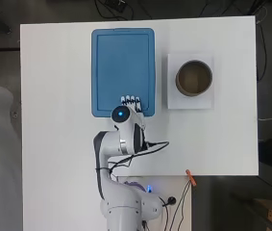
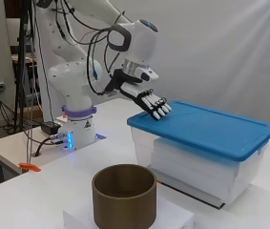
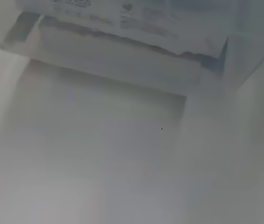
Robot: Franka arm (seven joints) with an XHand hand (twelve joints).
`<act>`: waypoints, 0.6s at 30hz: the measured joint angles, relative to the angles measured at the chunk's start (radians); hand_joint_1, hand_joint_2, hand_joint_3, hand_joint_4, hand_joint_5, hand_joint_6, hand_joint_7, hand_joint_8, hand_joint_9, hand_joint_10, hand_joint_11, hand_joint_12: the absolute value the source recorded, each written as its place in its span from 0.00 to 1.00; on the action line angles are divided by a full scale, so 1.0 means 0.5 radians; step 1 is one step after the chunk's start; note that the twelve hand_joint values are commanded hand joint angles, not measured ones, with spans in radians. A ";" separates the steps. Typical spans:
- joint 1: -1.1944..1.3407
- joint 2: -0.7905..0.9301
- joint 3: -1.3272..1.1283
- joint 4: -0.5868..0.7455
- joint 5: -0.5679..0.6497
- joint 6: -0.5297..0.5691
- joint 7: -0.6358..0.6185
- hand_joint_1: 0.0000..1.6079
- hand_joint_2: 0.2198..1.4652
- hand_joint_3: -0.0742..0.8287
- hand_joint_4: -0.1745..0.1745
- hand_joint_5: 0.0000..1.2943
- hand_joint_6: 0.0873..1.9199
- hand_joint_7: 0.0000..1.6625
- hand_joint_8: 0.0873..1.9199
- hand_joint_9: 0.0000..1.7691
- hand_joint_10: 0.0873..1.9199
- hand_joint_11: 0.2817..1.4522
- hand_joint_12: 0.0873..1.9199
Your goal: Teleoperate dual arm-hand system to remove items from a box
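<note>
A clear plastic box (image 2: 196, 164) with a blue lid (image 1: 122, 67) stands on the white table, lid closed. White items show through its side wall. The hand (image 2: 146, 99) hovers at the lid's near edge, its straight fingers (image 1: 131, 100) pointing down over the lid (image 2: 206, 126), just above or touching it. It holds nothing. In the wrist view the box wall (image 3: 122, 56) spans the top of the picture, very close and blurred.
A brown round container (image 1: 193, 77) stands on a white pad (image 1: 191, 103) to the right of the box. An orange clip (image 1: 191, 177) and cables hang at the table's front edge near the arm's base.
</note>
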 joint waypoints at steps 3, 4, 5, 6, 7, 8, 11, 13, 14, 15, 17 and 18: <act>0.017 0.025 0.080 -0.050 -0.008 0.105 -0.004 0.31 0.51 0.08 0.39 0.02 0.00 0.06 0.00 0.13 0.00 0.07 0.00; 0.023 0.023 0.094 -0.071 -0.016 0.153 -0.012 0.34 0.52 0.08 0.42 0.07 0.00 0.10 0.00 0.15 0.00 0.08 0.00; 0.030 0.012 0.105 -0.093 -0.026 0.202 -0.023 0.47 0.62 0.10 0.56 0.27 0.00 0.24 0.00 0.28 0.00 0.16 0.00; 0.040 -0.010 0.117 -0.117 -0.040 0.251 -0.035 0.62 0.69 0.10 0.38 0.42 0.23 0.32 0.26 0.37 0.23 0.25 0.14; 0.055 -0.062 0.121 -0.150 -0.051 0.315 -0.063 0.66 0.78 0.11 0.43 0.45 0.49 0.34 0.54 0.38 0.54 0.27 0.35; 0.064 -0.116 0.110 -0.179 -0.040 0.358 -0.111 0.65 0.85 0.11 0.51 0.43 0.67 0.34 0.72 0.37 0.75 0.26 0.51; 0.095 -0.257 0.067 -0.193 0.096 0.371 -0.363 0.62 0.95 0.11 0.58 0.35 0.90 0.32 0.92 0.34 0.97 0.22 0.66; 0.117 -0.222 0.103 -0.177 0.134 0.364 -0.463 0.61 0.96 0.09 0.55 0.34 0.90 0.32 0.96 0.34 0.98 0.22 0.65; 0.125 -0.199 0.124 -0.165 0.148 0.360 -0.493 0.61 0.97 0.09 0.54 0.34 0.90 0.32 0.97 0.34 0.98 0.21 0.65; 0.135 -0.179 0.149 -0.151 0.162 0.357 -0.517 0.61 0.97 0.09 0.53 0.34 0.90 0.32 0.97 0.33 0.98 0.21 0.65; 0.155 -0.199 0.186 -0.134 0.183 0.359 -0.556 0.29 0.76 0.09 0.46 0.19 0.34 0.18 0.41 0.20 0.44 0.13 0.28; 0.157 -0.221 0.205 -0.132 0.177 0.358 -0.560 0.19 0.69 0.08 0.44 0.11 0.16 0.12 0.20 0.16 0.24 0.11 0.13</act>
